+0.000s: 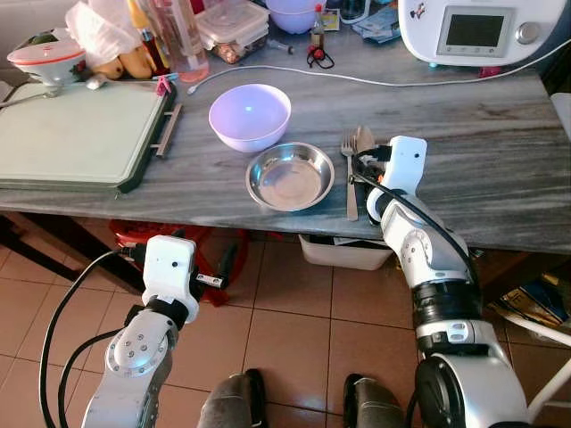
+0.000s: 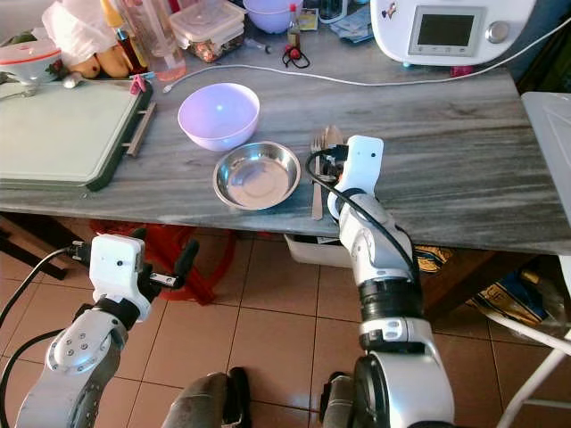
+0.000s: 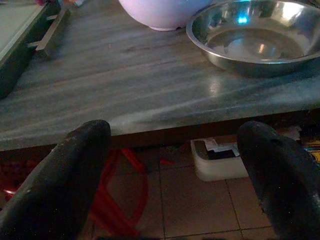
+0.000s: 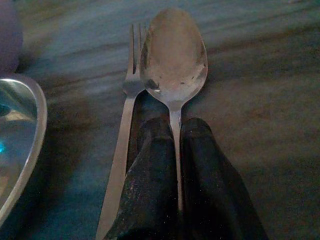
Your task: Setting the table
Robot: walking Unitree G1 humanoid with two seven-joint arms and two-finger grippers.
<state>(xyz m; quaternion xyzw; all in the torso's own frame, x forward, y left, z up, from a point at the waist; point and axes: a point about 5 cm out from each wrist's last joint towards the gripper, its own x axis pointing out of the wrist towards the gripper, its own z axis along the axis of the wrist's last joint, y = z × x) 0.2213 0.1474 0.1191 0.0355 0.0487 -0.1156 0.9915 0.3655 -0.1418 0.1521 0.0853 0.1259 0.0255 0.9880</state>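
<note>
Silver metal spoon (image 4: 173,55) clamped by right gripper (image 4: 172,150) mid-frame, silver fork (image 4: 127,105) alongside, round steel bowl (image 1: 290,176) left, lavender bowl (image 1: 250,116) above, left gripper (image 3: 175,175) spread apart lower left.

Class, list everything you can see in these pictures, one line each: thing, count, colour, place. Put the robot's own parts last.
Table: one, grey marble-look, across the scene.
Plastic bowl: one, lilac, mid-table.
Steel bowl: one, silver, at the near edge, in front of the lilac one.
Fork: one, silver, right of the steel bowl.
Spoon: one, silver, beside the fork.
Tray: one, pale green, table's left end.
Appliance: one, white, far right.
Cable: one, white, across the table.
Left tool: open, below the table edge.
Right tool: shut on the spoon's handle.
</note>
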